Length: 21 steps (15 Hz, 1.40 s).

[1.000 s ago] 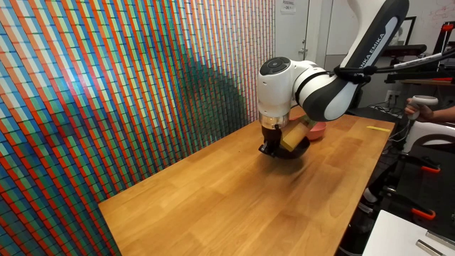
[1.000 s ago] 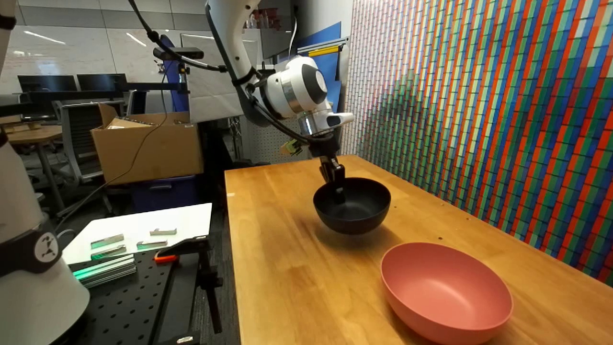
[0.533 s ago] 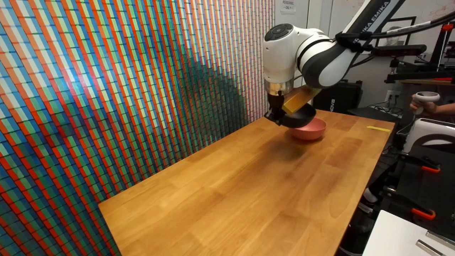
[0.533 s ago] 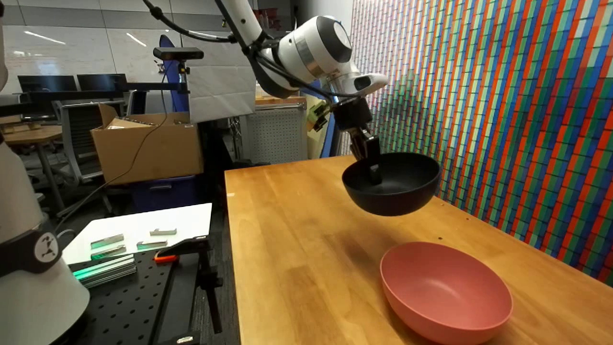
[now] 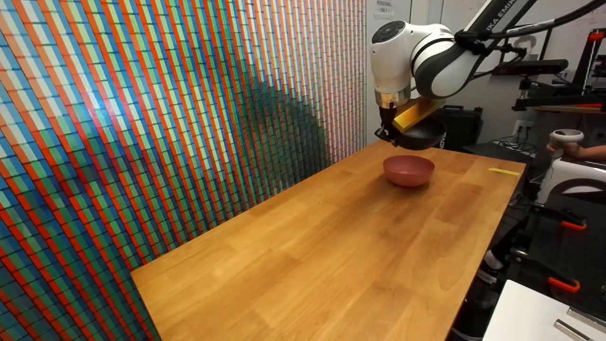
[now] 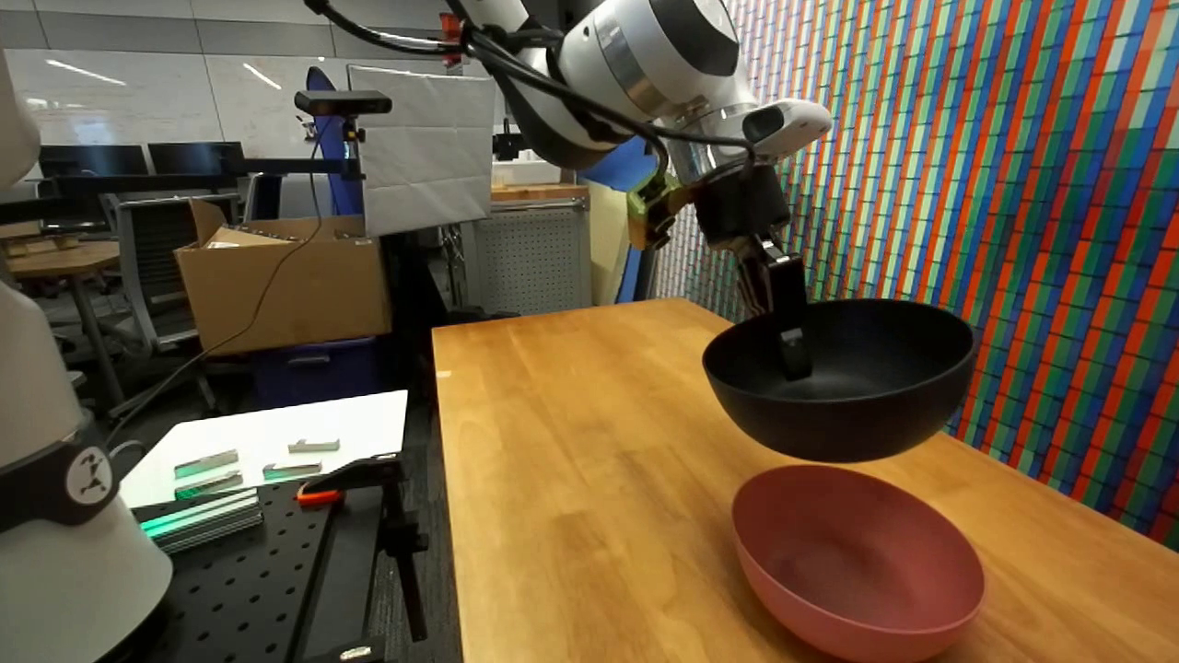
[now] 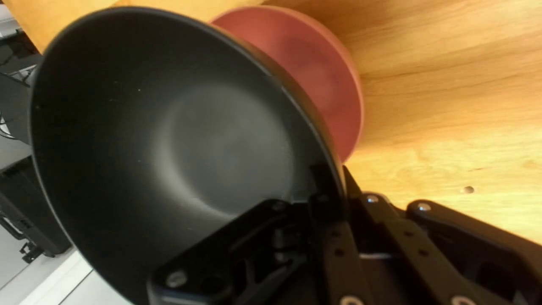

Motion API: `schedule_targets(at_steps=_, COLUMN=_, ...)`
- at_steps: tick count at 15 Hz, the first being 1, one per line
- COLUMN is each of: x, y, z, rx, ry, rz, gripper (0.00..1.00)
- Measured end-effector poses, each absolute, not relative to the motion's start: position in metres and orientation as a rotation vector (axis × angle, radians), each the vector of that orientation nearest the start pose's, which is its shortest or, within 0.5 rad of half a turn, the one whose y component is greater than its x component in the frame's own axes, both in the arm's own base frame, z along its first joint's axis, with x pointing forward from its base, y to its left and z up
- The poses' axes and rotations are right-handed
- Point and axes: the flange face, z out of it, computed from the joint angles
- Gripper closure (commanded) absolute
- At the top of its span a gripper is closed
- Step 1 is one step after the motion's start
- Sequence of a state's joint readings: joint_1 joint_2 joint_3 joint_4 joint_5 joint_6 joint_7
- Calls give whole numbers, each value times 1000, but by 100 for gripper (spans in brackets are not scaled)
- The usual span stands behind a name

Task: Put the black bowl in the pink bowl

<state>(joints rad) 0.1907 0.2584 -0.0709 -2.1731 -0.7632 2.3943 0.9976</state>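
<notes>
- Wooden table (image 6: 553,479) stands along a wall (image 5: 165,118), which is patterned with many small coloured rectangles.
- The black bowl (image 6: 866,391) is in the air above the table, its opening upward; in both exterior views it appears over the pink bowl (image 6: 857,562), near but apart.
- The pink bowl rests upright on the table, and in the wrist view the black bowl hides a part of it.
- The gripper (image 7: 338,188) has its jaws pinching the rim of the black bowl, one inside, one outside.
- The white and black arm (image 5: 393,61) reaches down to the gripper.
- One yellow strip (image 5: 503,171) lies near the table's edge.
- Past this edge, a hand (image 5: 573,150) holds a white controller (image 5: 565,136).
</notes>
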Motion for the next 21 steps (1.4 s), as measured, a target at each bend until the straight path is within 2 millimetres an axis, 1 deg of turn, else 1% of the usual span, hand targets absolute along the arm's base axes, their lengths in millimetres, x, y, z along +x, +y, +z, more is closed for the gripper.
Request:
schedule_targets(at_steps=3, x=554, y=39, z=267, rx=-3538, ry=588, rz=-410, gripper=97)
schedule_targets(at_steps=5, x=554, y=32, z=263, rx=-3539, ry=610, rz=-393, gripper=97)
schedule_targets(at_steps=7, x=554, y=29, z=256, rx=-3531, ry=642, rz=-354, gripper=97)
schedule_targets(at_steps=10, x=556, y=32, z=240, rx=-3507, ry=684, rz=-285, gripper=97)
schedule_targets(at_steps=12, x=562, y=37, z=233, rx=-3488, ry=698, rz=-255, gripper=97)
schedule_targets(at_steps=17, x=587, y=42, z=230, rx=-3445, ry=719, rz=-244, gripper=96)
schedule_targets(at_steps=20, x=596, y=42, z=226, rx=-3428, ry=725, rz=-224, gripper=96)
schedule_targets(at_steps=21, x=597, y=41, z=223, rx=-3424, ry=729, rz=-212, gripper=83)
